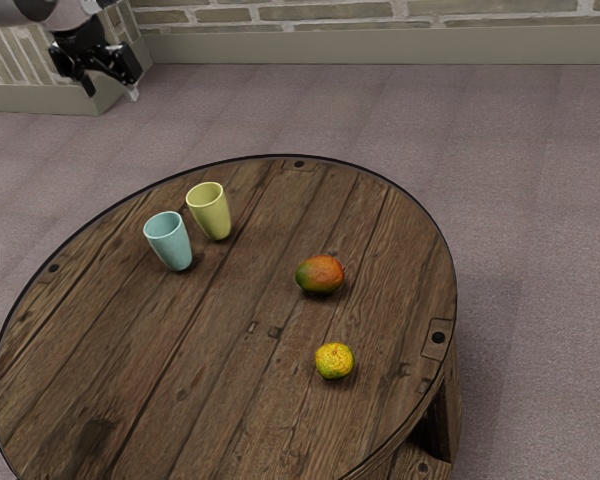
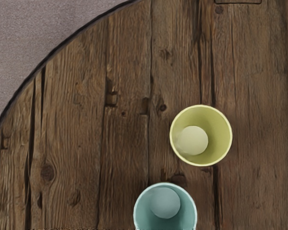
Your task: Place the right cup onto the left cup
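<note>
Lowering the parted, empty jaws over either the yellow cup or the blue cup could tip its neighbour, because they stand so near on the desk.

Your exterior view slants down across the round wooden tabletop; your closer, downward wrist view shares the tapered yellow cup and tapered light-blue cup.

The pale arm comes in at the exterior view's upper left, only its end section in sight. The black gripper hangs from it, aimed downward and leaning toward the exterior view's right. Its two fingers stand spread apart, with nothing held between them.
</note>
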`<action>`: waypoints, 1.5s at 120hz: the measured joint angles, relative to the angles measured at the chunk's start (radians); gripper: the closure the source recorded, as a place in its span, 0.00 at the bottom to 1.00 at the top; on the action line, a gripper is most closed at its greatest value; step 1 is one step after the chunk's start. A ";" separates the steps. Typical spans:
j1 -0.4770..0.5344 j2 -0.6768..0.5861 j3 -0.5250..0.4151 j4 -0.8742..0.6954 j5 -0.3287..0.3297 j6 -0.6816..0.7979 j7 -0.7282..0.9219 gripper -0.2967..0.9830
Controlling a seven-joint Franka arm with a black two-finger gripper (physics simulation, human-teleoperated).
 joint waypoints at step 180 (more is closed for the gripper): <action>0.020 0.313 -0.166 -0.260 -0.059 0.486 -0.472 0.82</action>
